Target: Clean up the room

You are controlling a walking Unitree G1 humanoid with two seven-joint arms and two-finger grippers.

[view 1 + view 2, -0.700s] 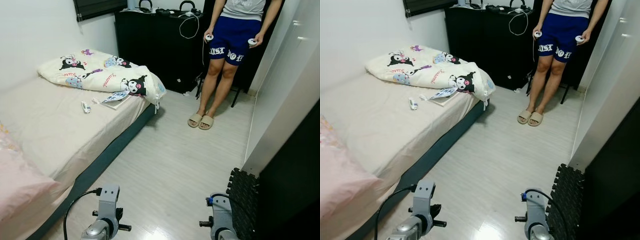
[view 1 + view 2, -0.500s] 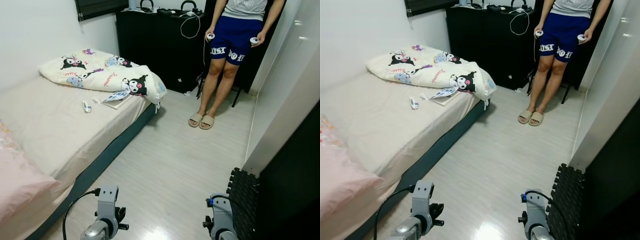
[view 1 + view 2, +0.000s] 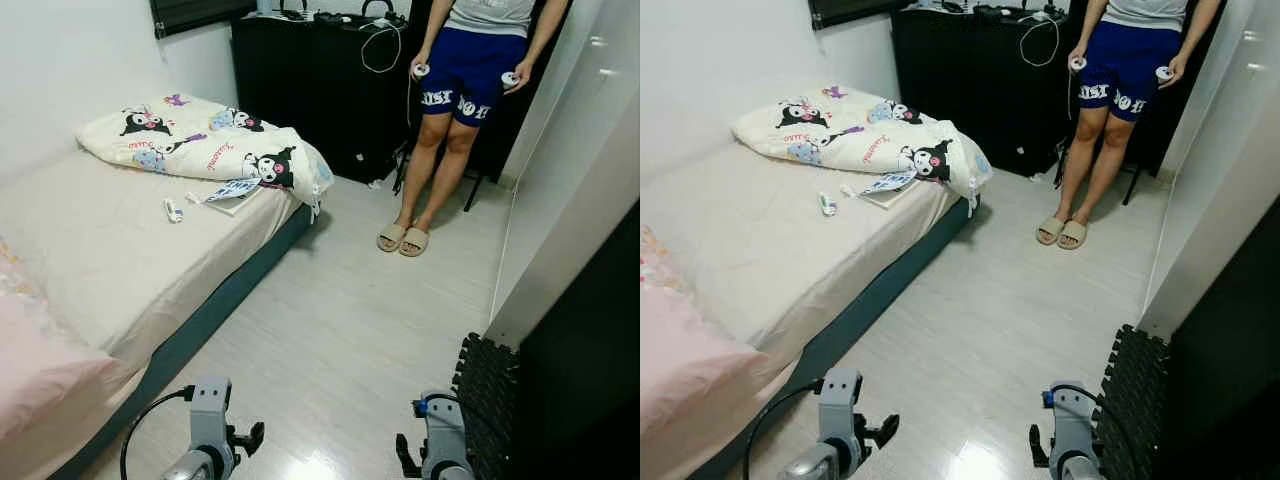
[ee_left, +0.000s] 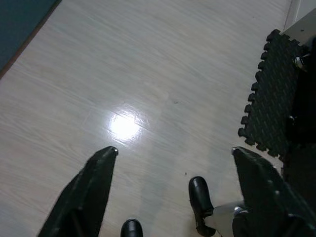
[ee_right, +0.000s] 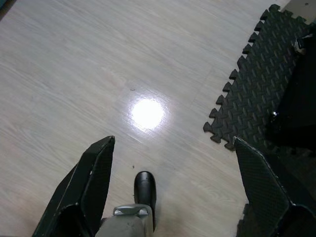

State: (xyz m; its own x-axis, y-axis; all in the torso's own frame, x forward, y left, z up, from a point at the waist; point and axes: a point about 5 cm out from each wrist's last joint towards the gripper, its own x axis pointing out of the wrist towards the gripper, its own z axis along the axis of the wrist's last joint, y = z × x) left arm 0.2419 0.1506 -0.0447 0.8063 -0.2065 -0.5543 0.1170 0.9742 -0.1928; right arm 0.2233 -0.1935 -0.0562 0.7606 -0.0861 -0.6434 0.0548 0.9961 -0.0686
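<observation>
Small home bedroom, pretty lived-in. Low bed (image 3: 120, 270) on dark blue base along white wall, cartoon-print duvet (image 3: 210, 150) bunched at far end, pink pillow (image 3: 40, 370) at near end, booklet (image 3: 232, 193) and small tube (image 3: 172, 211) left on sheet. Black dresser (image 3: 320, 90) at back with cables and headphones on top. Pale wood-look floor (image 3: 340, 330), black foam mat (image 3: 487, 400) by white wardrobe doors (image 3: 580, 170). Person in slippers (image 3: 402, 239) standing near dresser.

The 2 head eyes look forward and down from standing height across the bed (image 3: 120, 250) and floor (image 3: 350, 320). The 2 wrist cameras face forward and down, nearer; both share the foam mat (image 5: 256, 84).
</observation>
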